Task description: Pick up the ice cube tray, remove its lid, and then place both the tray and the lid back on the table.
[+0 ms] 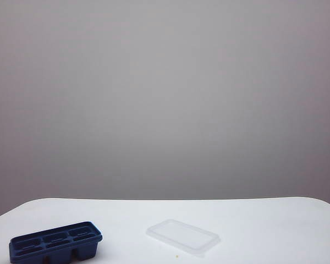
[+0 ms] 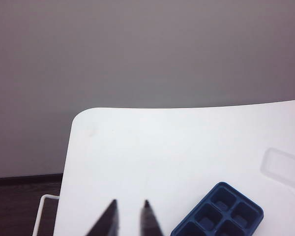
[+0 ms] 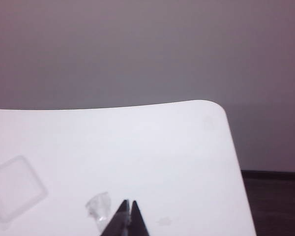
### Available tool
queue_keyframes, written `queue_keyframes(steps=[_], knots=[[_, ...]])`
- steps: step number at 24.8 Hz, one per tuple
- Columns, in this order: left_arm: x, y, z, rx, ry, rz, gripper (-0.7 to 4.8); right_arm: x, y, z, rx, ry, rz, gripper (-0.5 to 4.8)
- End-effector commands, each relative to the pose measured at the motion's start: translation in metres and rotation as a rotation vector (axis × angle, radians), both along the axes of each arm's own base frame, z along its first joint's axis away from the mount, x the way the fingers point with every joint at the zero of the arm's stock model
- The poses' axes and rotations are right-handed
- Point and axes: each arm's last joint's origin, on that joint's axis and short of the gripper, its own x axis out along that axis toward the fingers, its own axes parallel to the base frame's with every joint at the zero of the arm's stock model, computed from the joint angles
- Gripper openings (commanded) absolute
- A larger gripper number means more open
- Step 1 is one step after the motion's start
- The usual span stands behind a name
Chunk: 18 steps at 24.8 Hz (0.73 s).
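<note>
Tray: the dark navy-blue rectangular ice cube tray [image 1: 56, 242] with six square compartments sits uncovered on the tabletop, at the front left in the exterior view.
Lid: the thin translucent whitish plastic lid [image 1: 183, 237] lies flat on the tabletop, apart from the tray, to its right near the middle.
Tabletop: the plain white smooth tabletop [image 1: 264, 220] with rounded corners carries both.
Left gripper: the left gripper [image 2: 130, 216] hangs above the tabletop just beside the tray; its dark jaws stand slightly parted, gripping nothing.
Right gripper: the right gripper [image 3: 128, 212] hangs over bare tabletop, away from the lid; its jaws are pressed together and empty.
Scrap: a small clear crumpled scrap [image 3: 99, 205] lies on the tabletop near the right gripper.
</note>
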Motion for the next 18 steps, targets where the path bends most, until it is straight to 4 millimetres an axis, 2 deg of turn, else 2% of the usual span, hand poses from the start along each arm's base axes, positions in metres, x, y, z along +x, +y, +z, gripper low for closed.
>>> queue_keyframes(steps=[1, 18], knots=[[0.0004, 0.0023, -0.0017, 0.023, 0.006, 0.075, 0.61, 0.0003, 0.0004, -0.0023, -0.003, 0.009, 0.009, 0.00], [0.0003, 0.0026, -0.0019, 0.025, 0.008, 0.085, 0.61, 0.0003, 0.0005, -0.0022, 0.005, 0.008, 0.010, 0.05]])
